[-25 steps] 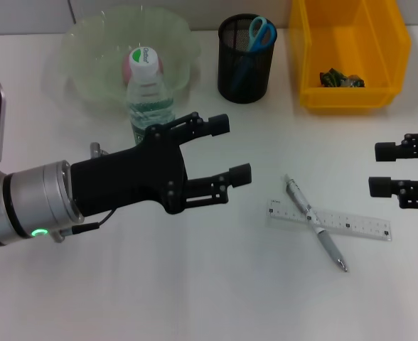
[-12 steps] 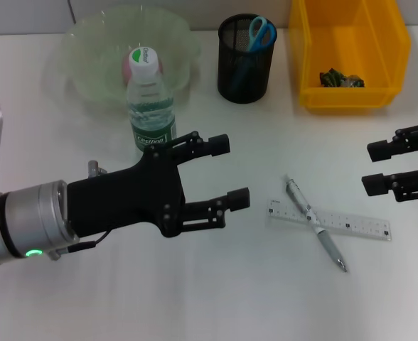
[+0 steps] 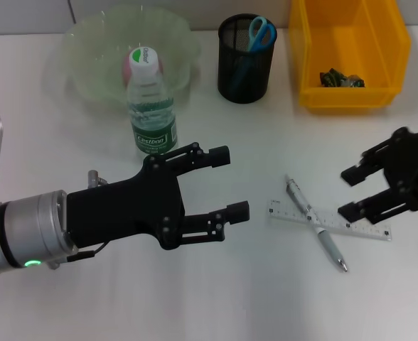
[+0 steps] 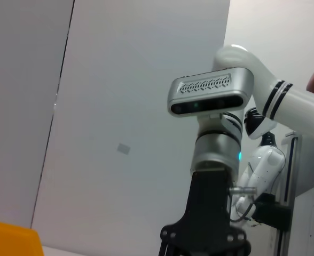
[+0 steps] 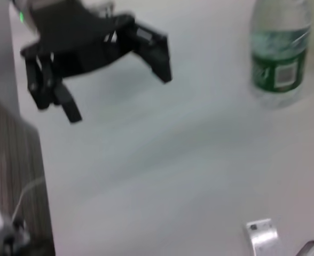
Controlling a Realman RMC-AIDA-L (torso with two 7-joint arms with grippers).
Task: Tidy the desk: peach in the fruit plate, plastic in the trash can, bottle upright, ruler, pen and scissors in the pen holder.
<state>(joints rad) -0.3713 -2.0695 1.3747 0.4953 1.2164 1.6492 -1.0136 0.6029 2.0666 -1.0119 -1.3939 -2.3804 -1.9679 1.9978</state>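
White counter (image 3: 216, 298): most of the tidying looks done. Yellow plastic bin (image 3: 349, 53), upper right, holds dark scrap; pale green fruit bowl (image 3: 88, 50), upper left, holds the pink peach (image 3: 127, 67); clear water bottle with green label (image 3: 151, 106) stands upright just in front of the bowl. Black mesh pen holder (image 3: 246, 60), top centre, already holds the blue-handled scissors (image 3: 261, 32).

Left pincer (image 3: 227, 182), centre-left, fingers apart, holding nothing, well clear of the bottle.

Right pincer (image 3: 352, 192), right edge, fingers apart, empty, just above the right end of the clear plastic ruler (image 3: 351, 226).

Silver pen (image 3: 314, 222) lies crossed over the ruler, lower centre-right.

Judgement: take the pen first, since it is on top; close across its barrel away from the crossing so the ruler stays put. The ruler lies flat and will be hard to pinch.

Room: open counter all round the pair; path to the holder passes between bin and bottle, unobstructed.
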